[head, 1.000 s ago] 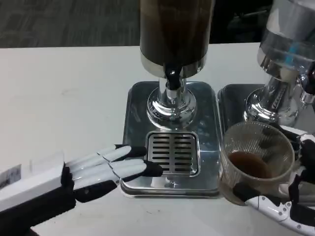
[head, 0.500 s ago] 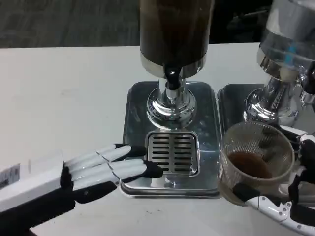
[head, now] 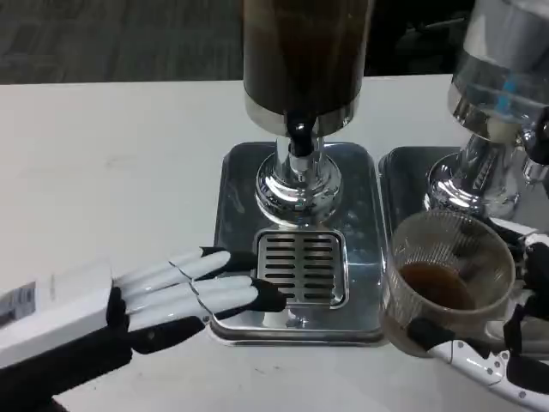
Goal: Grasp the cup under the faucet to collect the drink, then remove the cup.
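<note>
Ribbed clear cup (head: 447, 279) with a little brown drink in the bottom — cradled in the right hand (head: 506, 348).
Those fingers curl around its lower wall, off to the right of the drip tray (head: 299, 266). The left hand (head: 184, 296) holds nothing — fingers straight, slightly apart, tips well above the tray's front-left edge.

You have a single head view, looking steeply down and forward over the white table (head: 103, 154), close in on the drip tray (head: 296, 313) at frame centre, dispenser (head: 304, 60) cropped by the top edge, carpet at upper left.
</note>
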